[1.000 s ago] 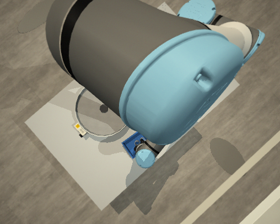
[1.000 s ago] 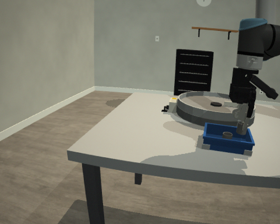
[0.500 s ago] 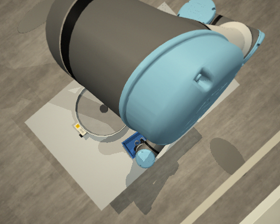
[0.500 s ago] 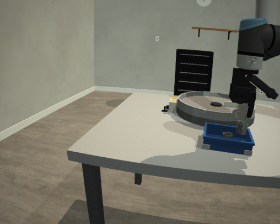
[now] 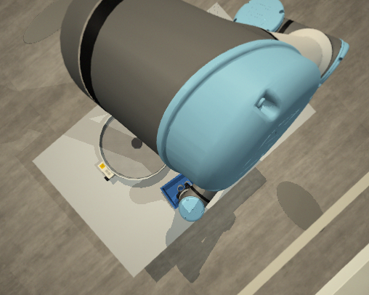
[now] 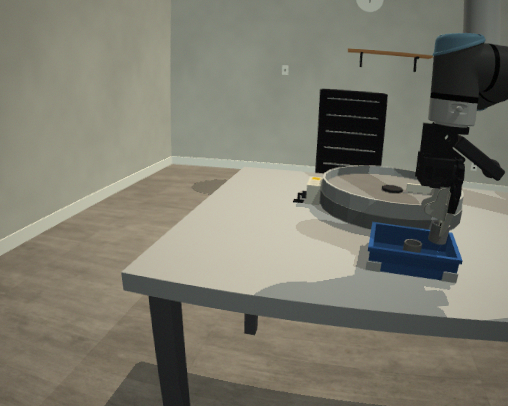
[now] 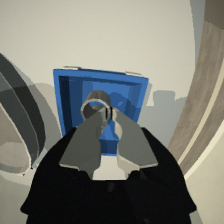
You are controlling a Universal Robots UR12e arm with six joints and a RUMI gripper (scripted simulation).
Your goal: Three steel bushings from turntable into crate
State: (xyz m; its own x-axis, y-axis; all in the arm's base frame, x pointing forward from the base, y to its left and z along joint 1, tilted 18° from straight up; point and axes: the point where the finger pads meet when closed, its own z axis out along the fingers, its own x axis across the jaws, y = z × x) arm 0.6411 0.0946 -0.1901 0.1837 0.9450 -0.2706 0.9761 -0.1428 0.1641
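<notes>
The desk point(image 5: 79, 189) point(image 6: 224, 240) point(image 7: 150, 30) is pale, with a thick straight front edge in the exterior view. The robot arm point(image 5: 126, 54) point(image 6: 454, 75) reaches in over it from the right side of that view.

The turntable point(image 5: 104, 152) point(image 6: 364, 202) point(image 7: 31, 117) stands back from the front edge: round, grey-walled, with a dark hub point(image 5: 136, 143) point(image 6: 392, 188). The arm covers part of its surface from above.

The blue crate point(image 5: 168, 198) point(image 6: 409, 265) point(image 7: 140, 105) stands nearer the front edge, well right of the front left corner.

The gripper point(image 6: 443, 223) point(image 7: 109, 107) points down over the crate, its jaws drawn narrow and pinching the wall of a steel sleeve.

A small cream box point(image 5: 105, 170) point(image 6: 314, 188) sits beside the turntable, toward the desk's left edge.

The held sleeve point(image 6: 438, 234) point(image 7: 98, 95) is a plain, dull grey hollow cylinder, at the crate's right-hand part in the exterior view; contact with the floor of the crate cannot be determined. The second sleeve point(image 5: 178, 187) point(image 6: 412, 248), inside the crate to its left, is short and grey-brown, its round opening facing up.
</notes>
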